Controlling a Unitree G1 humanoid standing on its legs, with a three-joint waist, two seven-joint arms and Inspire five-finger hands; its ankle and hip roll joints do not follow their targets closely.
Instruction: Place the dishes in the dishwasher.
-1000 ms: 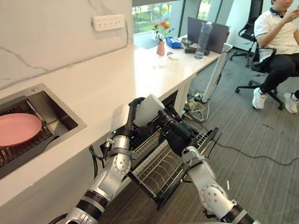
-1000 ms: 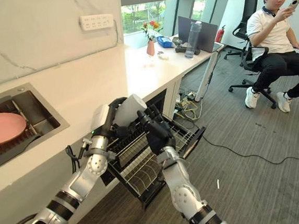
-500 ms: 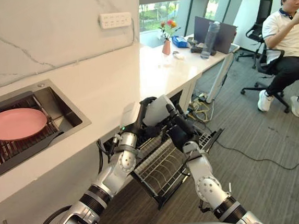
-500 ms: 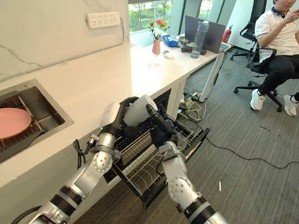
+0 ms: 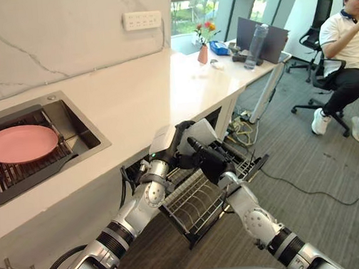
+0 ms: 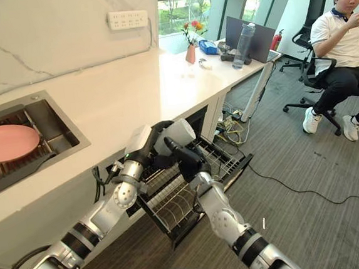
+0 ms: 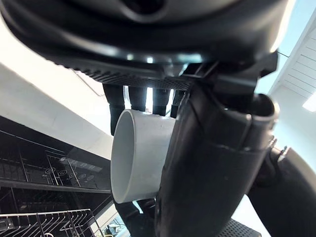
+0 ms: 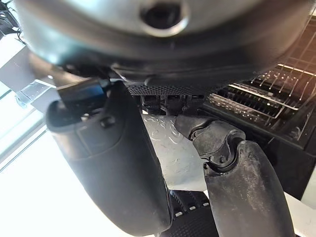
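Note:
A white cup [image 5: 199, 133] lies on its side in my left hand [image 5: 169, 143], just off the counter's front edge and above the pulled-out dishwasher rack [image 5: 195, 205]. In the left wrist view the cup [image 7: 136, 158] sits between my thumb and fingers, which curl round it. My right hand [image 5: 210, 162] comes up from below the cup, its dark fingers stretched out against the cup's lower side. A pink plate [image 5: 20, 143] lies flat on the grid in the sink [image 5: 78, 127] at the far left.
The white counter [image 5: 132, 101] runs to the right, carrying a flower vase [image 5: 203, 52], a water bottle [image 5: 250, 43] and a laptop [image 5: 266, 42]. A person [image 5: 347, 38] sits on an office chair at the far right. A cable [image 5: 323, 194] crosses the grey floor.
The camera has shifted. My left hand has carried the cup a little to the right and lower over the rack. My right hand has stayed against it.

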